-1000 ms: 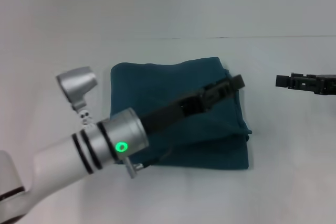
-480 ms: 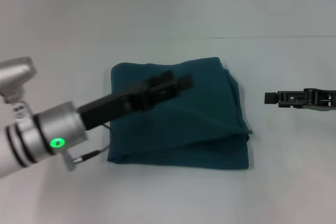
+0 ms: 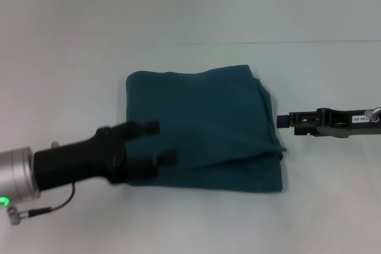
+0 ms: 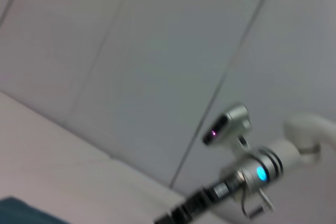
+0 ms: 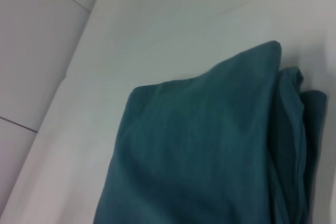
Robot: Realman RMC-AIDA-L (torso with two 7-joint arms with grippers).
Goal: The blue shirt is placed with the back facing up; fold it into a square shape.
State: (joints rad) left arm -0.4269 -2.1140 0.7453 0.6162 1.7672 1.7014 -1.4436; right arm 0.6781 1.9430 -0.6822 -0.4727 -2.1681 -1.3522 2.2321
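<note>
Left gripper (image 3: 159, 144): matte black, two fingers spread apart, empty — over the shirt's near-left corner.
Blue shirt (image 3: 205, 126): soft teal cotton, folded into a rough square of stacked layers, mid-table (image 3: 190, 224).
Right gripper (image 3: 283, 121): black, just beside the shirt's right edge — cannot tell its opening.

The left arm (image 3: 18, 176) is shiny silver with a small green light and a thin black cable. Its gripper (image 3: 159, 144) is black with 2 stubby fingers. The right gripper (image 3: 284, 121) is black, flat and long, with a white label.
</note>
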